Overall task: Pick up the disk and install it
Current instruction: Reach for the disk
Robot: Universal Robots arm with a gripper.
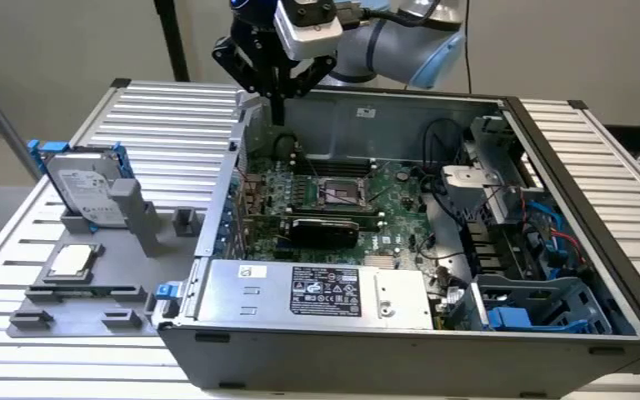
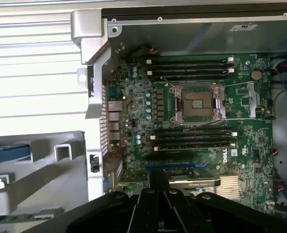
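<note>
exterior view: disk [image 1: 84, 192] upright in grey stand [image 1: 147, 227], prob so its blue frame's easy to grab; gripper [image 1: 279, 115], pressed together & empty, hangs over pc case [image 1: 409, 360], well apart

Disk [image 1: 84, 190]: silver, blue-framed, standing tilted in grey stand, exterior view's left.

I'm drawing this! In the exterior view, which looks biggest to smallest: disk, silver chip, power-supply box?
Largest: power-supply box
Then: disk
Smallest: silver chip
</note>
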